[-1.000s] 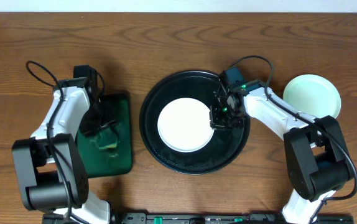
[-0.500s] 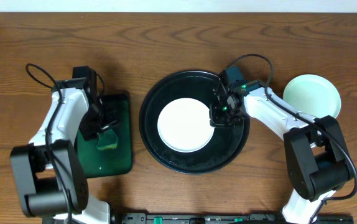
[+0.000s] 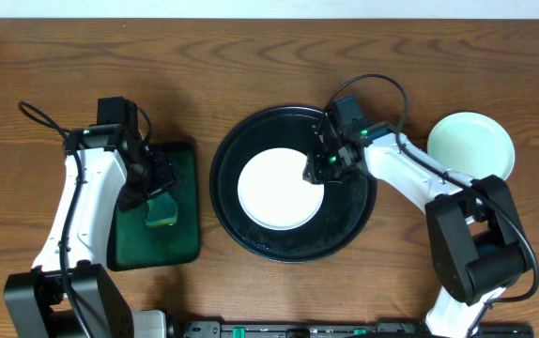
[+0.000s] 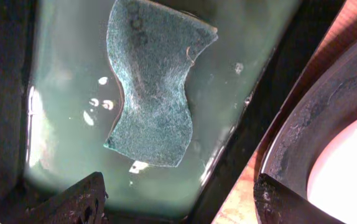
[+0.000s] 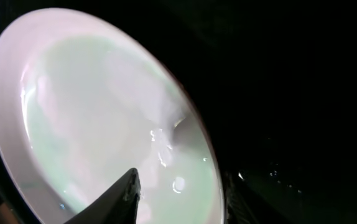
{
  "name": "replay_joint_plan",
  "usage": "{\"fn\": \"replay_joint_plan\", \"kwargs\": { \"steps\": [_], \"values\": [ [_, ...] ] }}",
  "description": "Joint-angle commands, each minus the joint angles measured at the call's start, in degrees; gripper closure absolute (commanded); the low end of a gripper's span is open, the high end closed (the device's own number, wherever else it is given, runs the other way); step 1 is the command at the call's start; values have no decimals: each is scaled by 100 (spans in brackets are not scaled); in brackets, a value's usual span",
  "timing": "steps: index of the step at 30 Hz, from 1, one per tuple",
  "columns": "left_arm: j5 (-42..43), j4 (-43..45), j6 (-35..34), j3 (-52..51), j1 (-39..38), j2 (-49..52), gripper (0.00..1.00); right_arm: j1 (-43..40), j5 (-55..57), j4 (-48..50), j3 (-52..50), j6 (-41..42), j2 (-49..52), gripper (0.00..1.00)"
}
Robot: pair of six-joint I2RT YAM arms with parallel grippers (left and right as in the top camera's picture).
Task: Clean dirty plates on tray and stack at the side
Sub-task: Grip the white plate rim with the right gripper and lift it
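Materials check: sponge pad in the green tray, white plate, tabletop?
Sponge pad: looks like coarse fibrous scouring foam, matte teal, speckled texture. White plate: probably glazed ceramic or melamine; glossy, wet highlights. Tabletop: wood or wood-look laminate, visible grain.

Setting: robotics lab workstation. Evidence: left arm (image 3: 86, 202) and right arm (image 3: 410, 169), both cabled, mounted at the edge of a wood-grain surface (image 3: 251, 56) (pale wall (image 3: 269, 7) behind).
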Motion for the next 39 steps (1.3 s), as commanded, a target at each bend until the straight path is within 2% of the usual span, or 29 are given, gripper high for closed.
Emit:
{"fn": "replay_joint_plan", "kwargs": {
  "steps": [1, 8, 12, 14, 17, 19, 21, 23, 29, 39],
  "values": [
    [15, -55, 42, -50, -13, -33, 23, 179, 24, 70, 0, -48, 50, 61],
    [15, -142, 42, -50, -13, -33, 23, 367, 409, 125, -42, 192, 55, 66],
    [17, -223, 42, -50, -13, -33, 23, 363, 409, 260, -210, 254, 94, 64],
    [15, -260, 42, -50, -13, -33, 23, 363, 409, 345, -306, 365, 157, 72],
    [17, -278, 42, -50, -15, -33, 23, 361, 409, 437, -389, 485, 212, 92],
    [63, -295, 42, -50, -13, -33, 23, 348, 413, 479, -413, 533, 232, 99],
    [125, -315, 39, -50, -13, -33, 23, 348, 496, 474, -413, 533, 232, 99],
    [122, -343, 39, -50, -13, -33, 18, 348, 516, 505, -413, 529, 232, 99],
    [122, -354, 39, -50, -13, -33, 17, 334, 448, 575, -337, 101, 39, 99],
    [122, -356, 39, -50, -13, -33, 16, 315, 708, 195, -227, -310, -1357, 99]
  ]
}}
